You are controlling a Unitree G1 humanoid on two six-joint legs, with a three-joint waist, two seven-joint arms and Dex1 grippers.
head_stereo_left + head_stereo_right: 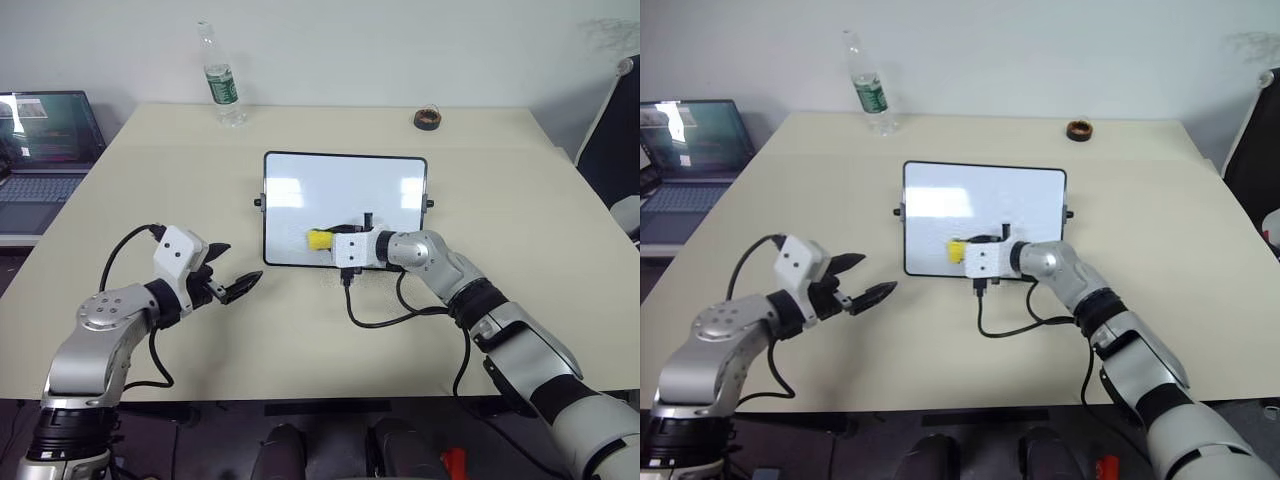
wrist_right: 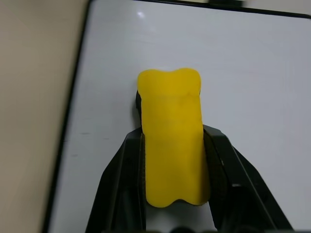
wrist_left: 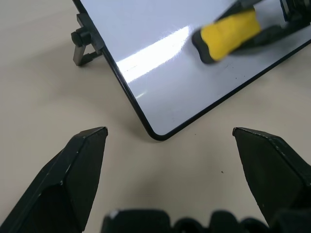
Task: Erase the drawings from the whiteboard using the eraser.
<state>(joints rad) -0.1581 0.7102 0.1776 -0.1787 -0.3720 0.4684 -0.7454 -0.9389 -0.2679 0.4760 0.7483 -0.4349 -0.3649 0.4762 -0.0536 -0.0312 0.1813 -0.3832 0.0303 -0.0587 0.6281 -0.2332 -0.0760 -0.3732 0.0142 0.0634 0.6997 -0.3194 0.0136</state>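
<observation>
My beige surface (image 1: 300, 340) spreads wide, a laptop (image 1: 45, 145) off its edge at nine o'clock, a plastic bottle (image 1: 222, 85) at eleven and a dark tape roll (image 1: 428, 119) at one. At the centre lies the whiteboard (image 1: 345, 195), black-framed, with a small knob on each short side. Its white face reads clean wherever I can see it; I make out none of the drawings, only faint specks near the bottom edge, too small to call.

My right claw (image 2: 172, 160) is pinching the eraser (image 1: 320, 240), yellow back up and black underside towards the board, and holds it at about seven o'clock on the whiteboard's face, near the lower left corner. Whether it presses on the surface of the board I cannot tell.

My left claw (image 1: 232, 278) hovers over the bare surface at eight o'clock from the board, its fingers (image 3: 73, 170) spread wide, touching nothing.

I judge the wiping step to be in hand and close to done. The next move is to carry the eraser off the board to the table on the right and let it go there.
</observation>
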